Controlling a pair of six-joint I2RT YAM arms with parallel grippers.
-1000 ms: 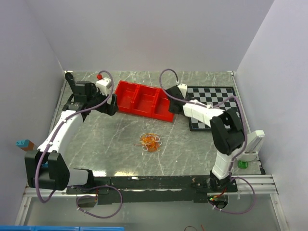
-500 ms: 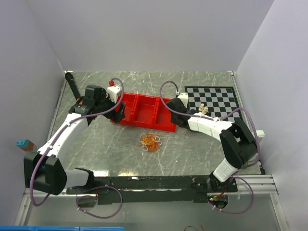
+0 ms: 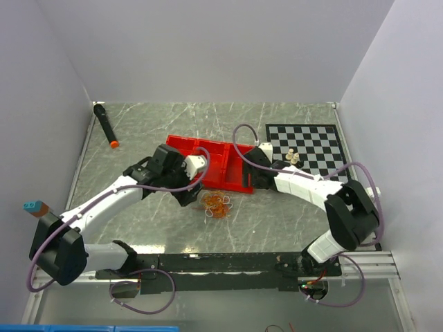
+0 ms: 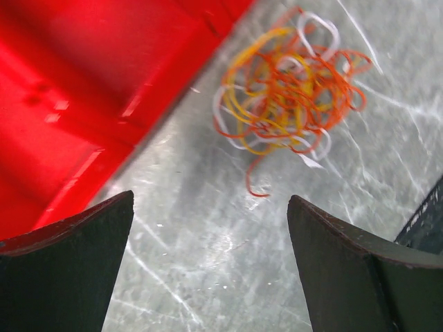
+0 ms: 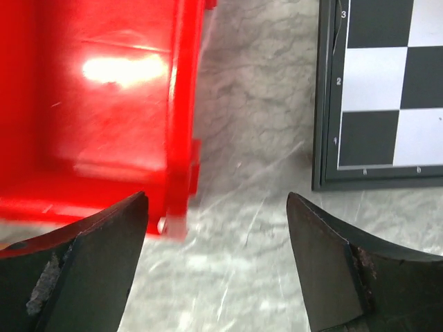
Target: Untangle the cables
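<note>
The cables [image 3: 216,204] are a small tangle of orange, yellow and white strands on the marble table, just in front of the red tray [image 3: 181,140]. My left gripper [image 3: 188,198] hovers at the bundle's left side, open and empty. In the left wrist view the cables [image 4: 287,90] lie ahead of the open left gripper [image 4: 211,200], with the tray [image 4: 69,104] to the left. My right gripper [image 3: 257,181] hangs at the tray's right end, up and to the right of the bundle. In the right wrist view the right gripper [image 5: 216,197] stands open over the tray's right wall.
The tray wall [image 5: 176,117] is between the right fingers, near the left one, and the chessboard [image 5: 387,104] lies to their right. Small pale pieces [image 3: 293,156] sit on the chessboard [image 3: 311,138]. A black marker [image 3: 105,124] lies at the back left, and a blue-brown block [image 3: 34,206] at the left edge.
My left arm swung from the back left down to the cable bundle. My right arm slid towards the tray's near right corner and its jaws opened.
</note>
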